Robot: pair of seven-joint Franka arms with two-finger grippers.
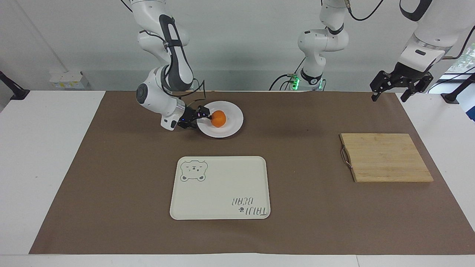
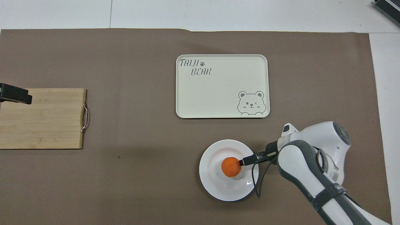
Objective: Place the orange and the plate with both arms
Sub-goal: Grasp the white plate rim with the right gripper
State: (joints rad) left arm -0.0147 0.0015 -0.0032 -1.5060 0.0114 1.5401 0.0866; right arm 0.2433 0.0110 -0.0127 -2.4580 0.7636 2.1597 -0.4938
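Observation:
The orange sits in the middle of the white plate, which lies on the brown mat close to the robots; both show in the overhead view, the orange on the plate. My right gripper is low at the plate's rim on the right arm's side, lying nearly flat. Its jaws are apart, with the upper finger over the rim and touching the orange's side. My left gripper is open and empty, raised over the mat's edge at the left arm's end.
A cream tray with a bear drawing lies farther from the robots than the plate. A wooden cutting board with a metal handle lies toward the left arm's end. The left gripper's tip shows over that board in the overhead view.

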